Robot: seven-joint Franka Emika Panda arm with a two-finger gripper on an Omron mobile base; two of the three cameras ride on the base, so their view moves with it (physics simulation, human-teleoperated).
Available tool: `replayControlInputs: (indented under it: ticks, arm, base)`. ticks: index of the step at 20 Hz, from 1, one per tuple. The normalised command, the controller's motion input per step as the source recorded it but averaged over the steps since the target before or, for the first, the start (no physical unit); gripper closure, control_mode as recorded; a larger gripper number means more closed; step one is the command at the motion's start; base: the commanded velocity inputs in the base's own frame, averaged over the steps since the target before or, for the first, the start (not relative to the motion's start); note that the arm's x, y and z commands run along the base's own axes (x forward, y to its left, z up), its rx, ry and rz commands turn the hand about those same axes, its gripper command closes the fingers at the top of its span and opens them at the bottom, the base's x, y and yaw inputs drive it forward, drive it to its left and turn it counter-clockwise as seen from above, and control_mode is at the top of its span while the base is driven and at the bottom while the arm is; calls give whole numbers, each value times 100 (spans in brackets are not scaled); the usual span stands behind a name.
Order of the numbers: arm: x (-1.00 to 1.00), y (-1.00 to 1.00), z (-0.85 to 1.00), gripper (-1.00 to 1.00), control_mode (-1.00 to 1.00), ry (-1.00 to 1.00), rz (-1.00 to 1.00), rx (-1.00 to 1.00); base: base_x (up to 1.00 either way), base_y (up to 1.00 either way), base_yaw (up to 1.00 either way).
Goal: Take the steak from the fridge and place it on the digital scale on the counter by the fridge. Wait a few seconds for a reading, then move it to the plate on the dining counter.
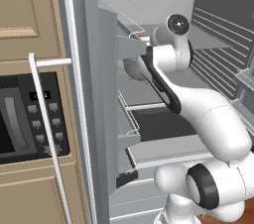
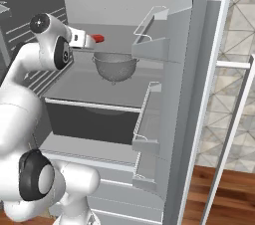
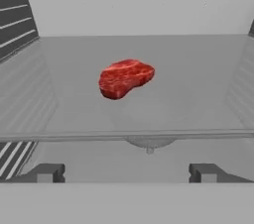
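We see a marbled red steak (image 3: 126, 78) on grey glass in the silver-grey fridge (image 2: 199, 94), above a perforated grey colander (image 2: 115, 66).

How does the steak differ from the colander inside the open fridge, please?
The steak is red, flat and solid; the colander is grey, bowl-shaped and perforated. The steak lies on the upper glass shelf, while the colander sits on the shelf below it. The steak is much smaller than the colander. Both are inside the fridge, untouched by the gripper.
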Motion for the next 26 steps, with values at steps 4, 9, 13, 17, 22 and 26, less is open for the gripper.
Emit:
replayControlInputs:
  ticks: [4,9,13,17,22,26]
  arm:
    - [72,4,-10,-100,-100,10,-1,1]
    - [55,20,-23,-100,-100,2,0,0]
    - [52,10,-23,-100,-100,0,-3,0]
    - [59,2,-27,-100,-100,0,-4,0]
    - [58,1,-18,-100,-100,0,-2,0]
    - [54,2,-13,-100,-100,0,-2,0]
  base:
    - [0,0,0]
    - [0,0,0]
    - [0,0,0]
    - [0,0,0]
    - [0,0,0]
    - [0,0,0]
